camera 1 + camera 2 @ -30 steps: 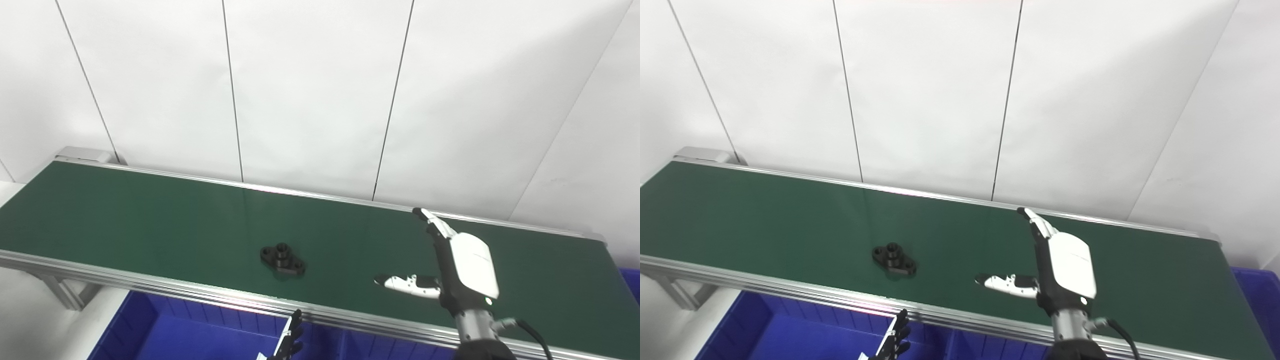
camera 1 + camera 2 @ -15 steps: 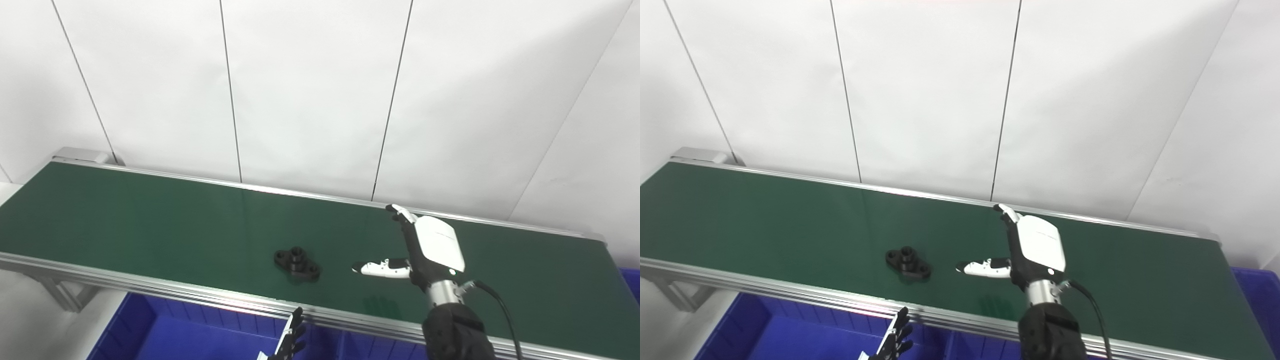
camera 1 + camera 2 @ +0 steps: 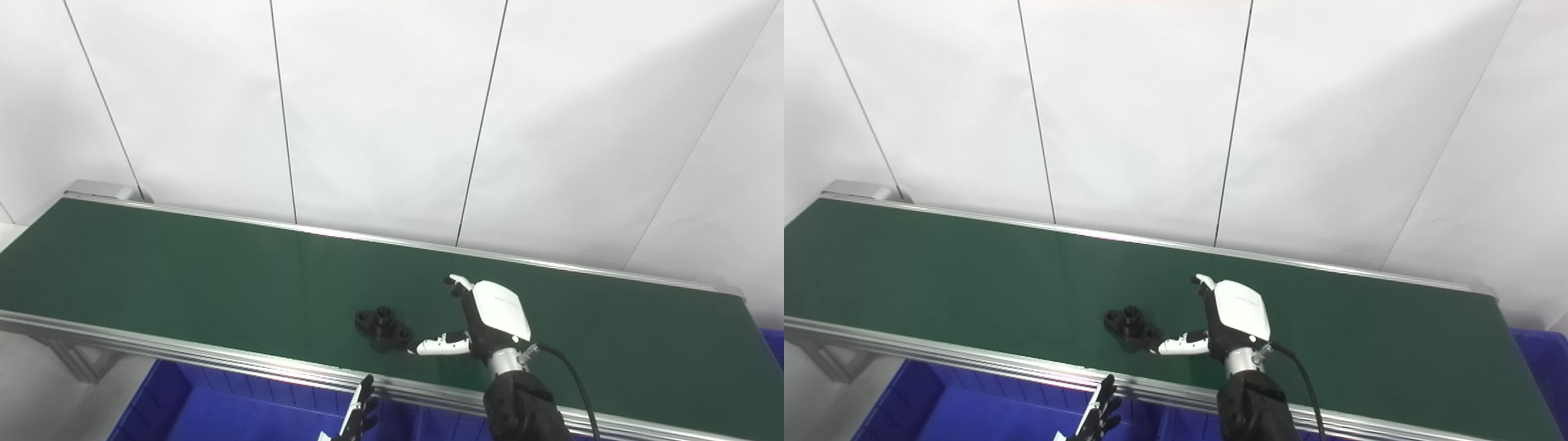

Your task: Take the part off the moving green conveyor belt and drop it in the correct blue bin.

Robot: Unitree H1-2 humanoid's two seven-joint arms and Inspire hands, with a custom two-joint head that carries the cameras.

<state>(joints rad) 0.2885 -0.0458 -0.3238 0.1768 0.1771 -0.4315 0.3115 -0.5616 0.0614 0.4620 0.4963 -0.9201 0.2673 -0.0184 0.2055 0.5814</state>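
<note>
A black flanged part (image 3: pixel 383 321) with a raised hub lies flat on the green conveyor belt (image 3: pixel 184 269), near its front rail. My right hand (image 3: pixel 474 318) hovers low over the belt just right of the part, open, fingers spread; its thumb tip nearly reaches the part's right end, and I cannot tell whether it touches. My left hand (image 3: pixel 358 416) shows only dark fingertips at the bottom edge, below the belt and above a blue bin (image 3: pixel 245 410); they look spread and hold nothing.
An aluminium rail (image 3: pixel 214 355) runs along the belt's front edge, with blue bins beneath it. Another blue bin corner (image 3: pixel 1543 367) shows at the far right. White wall panels stand behind the belt. A support leg (image 3: pixel 73 364) stands at lower left.
The part has ridden the belt to the right. My right hand has swung left and dropped lower, closing the gap to the part. The left hand stays put.
</note>
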